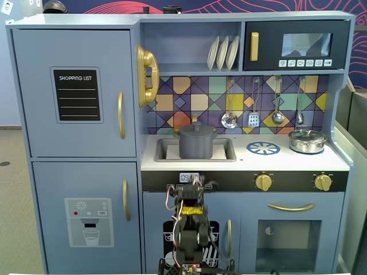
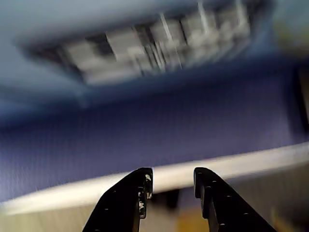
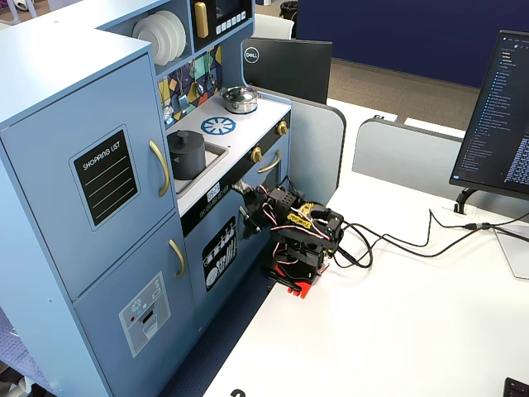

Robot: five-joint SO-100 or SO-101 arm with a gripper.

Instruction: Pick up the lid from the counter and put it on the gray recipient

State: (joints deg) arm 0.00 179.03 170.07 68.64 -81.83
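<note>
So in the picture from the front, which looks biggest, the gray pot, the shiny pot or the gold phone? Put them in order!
Largest to smallest in that fixed view:
1. The gold phone, the tallest of the three.
2. The gray pot with its lid on, in the sink.
3. The shiny steel pot.

The phone and gray pot are fairly close.

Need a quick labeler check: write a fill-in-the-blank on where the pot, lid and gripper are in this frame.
1. The matte dark-gray cylindrical pot stands in the toy kitchen's ____.
2. The flat dark-gray knobbed lid rests on the ____ pot.
3. The shiny steel pot stands to the ____ of the blue burner ring in this fixed view.
4. In the wrist view the black two-finger gripper holds ____.

Missing: sink; gray; right; nothing
</note>
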